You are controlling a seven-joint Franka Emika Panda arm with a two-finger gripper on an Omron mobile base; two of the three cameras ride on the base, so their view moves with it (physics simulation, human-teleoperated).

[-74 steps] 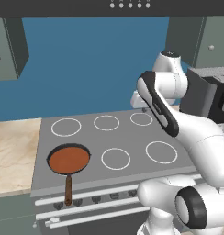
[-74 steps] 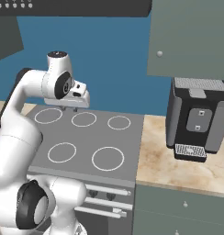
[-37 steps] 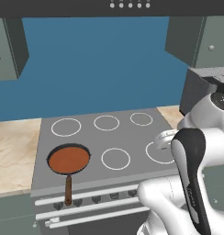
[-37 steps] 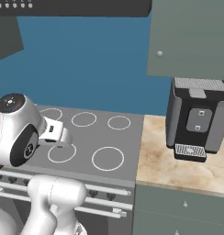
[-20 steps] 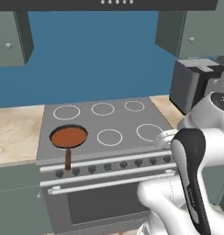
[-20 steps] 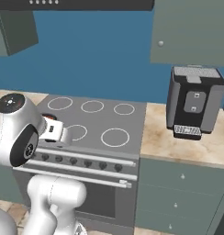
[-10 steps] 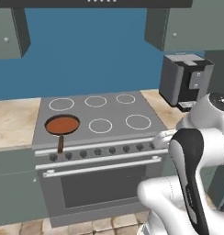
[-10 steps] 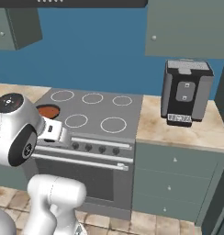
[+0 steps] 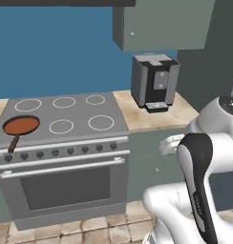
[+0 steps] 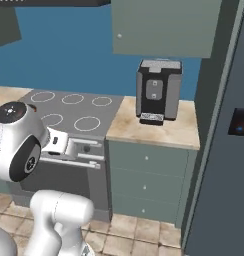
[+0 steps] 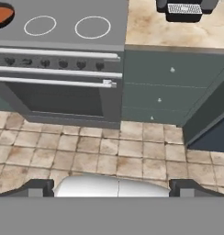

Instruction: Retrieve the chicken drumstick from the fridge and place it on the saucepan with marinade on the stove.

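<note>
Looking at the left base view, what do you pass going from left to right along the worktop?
Saucepan with its reddish marinade → the stove with its white burner rings → bare stone counter → black and grey coffee machine → the robot's white arm.

Def a home kitchen, rendered tho — grey stove [image 9: 66, 116] w/ white burner rings, knobs and an oven door below, a pan [image 9: 20, 126] on the front left ring. Coffee machine [image 9: 154, 81] sits on the beige counter [image 10: 159, 127] next to it, green cabinets [image 10: 149, 182] above & below, blue back wall, tiled floor [image 11: 109, 156] — dark fridge [image 10: 229, 150] at the far right.
</note>
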